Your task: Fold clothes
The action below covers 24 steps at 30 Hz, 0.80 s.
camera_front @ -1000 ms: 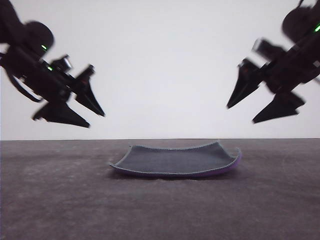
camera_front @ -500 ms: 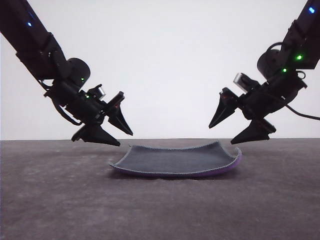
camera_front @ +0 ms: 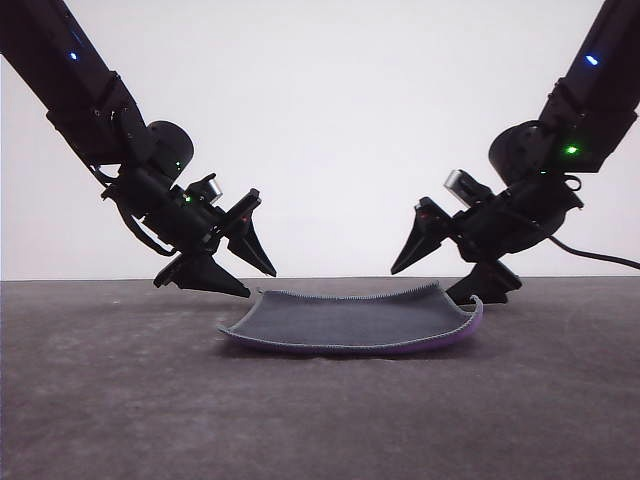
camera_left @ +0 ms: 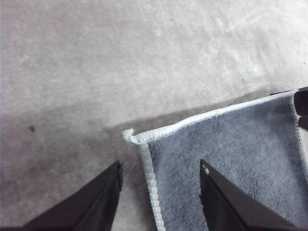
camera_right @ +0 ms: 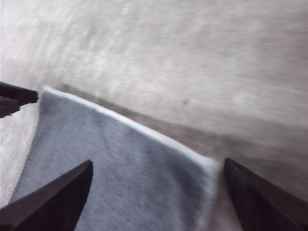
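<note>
You see both hands open: left hand [camera_front: 256,283] straddles the grey cloth's [camera_front: 350,320] far corner, right hand [camera_front: 432,283] the opposite corner.

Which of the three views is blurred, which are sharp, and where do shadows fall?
Right wrist view: motion-smeared, the cloth edge soft. Left wrist view: sharp, stitching crisp, with a dark shadow on the table beside the cloth's corner. Front view: sharp but backlit, both arms near-silhouettes, a thin shadow under the cloth.

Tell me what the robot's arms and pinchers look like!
Both arms are black and chunky with round joints and tiny lights, green and blue. The left gripper and right gripper have long, pointed, wedge-shaped black jaws, like beaks. A black cable trails off the right arm.
</note>
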{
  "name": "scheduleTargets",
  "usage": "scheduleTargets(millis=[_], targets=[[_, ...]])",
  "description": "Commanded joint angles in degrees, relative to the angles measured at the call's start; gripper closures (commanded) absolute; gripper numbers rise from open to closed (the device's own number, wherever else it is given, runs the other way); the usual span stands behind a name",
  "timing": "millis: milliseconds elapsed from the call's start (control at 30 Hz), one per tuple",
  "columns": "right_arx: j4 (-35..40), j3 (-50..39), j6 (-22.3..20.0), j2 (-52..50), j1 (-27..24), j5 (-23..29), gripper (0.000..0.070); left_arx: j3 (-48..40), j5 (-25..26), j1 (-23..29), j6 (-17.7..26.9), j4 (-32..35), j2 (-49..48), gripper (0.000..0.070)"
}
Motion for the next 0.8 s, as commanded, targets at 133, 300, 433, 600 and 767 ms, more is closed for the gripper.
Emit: scheduleTargets(millis=[133, 300, 433, 600, 767], targets=[[0.3, 1.2, 0.9, 2.1, 0.5, 0.3, 0.0151, 1.5, 0.3, -1.2, 0.0, 0.3, 1.9, 0.0387], [0.2, 1.2, 0.9, 2.1, 0.2, 0.2, 0.0151, 1.5, -0.5, -1.8, 0.3, 0.5, 1.9, 0.0387], [0.1, 1.2, 0.9, 2.1, 0.1, 0.2, 0.0151, 1.5, -4.0, -2.1, 0.2, 0.5, 2.3, 0.0386], [0.2, 1.2, 0.8, 2.1, 0.1, 0.3, 0.0151, 1.5, -4.2, -2.2, 0.0, 1.7, 3.0, 0.0386], [0.2, 1.2, 0.7, 2.1, 0.1, 0.3, 0.0197, 1.5, -2.8, -2.4, -0.4, 3.2, 3.7, 0.0387]])
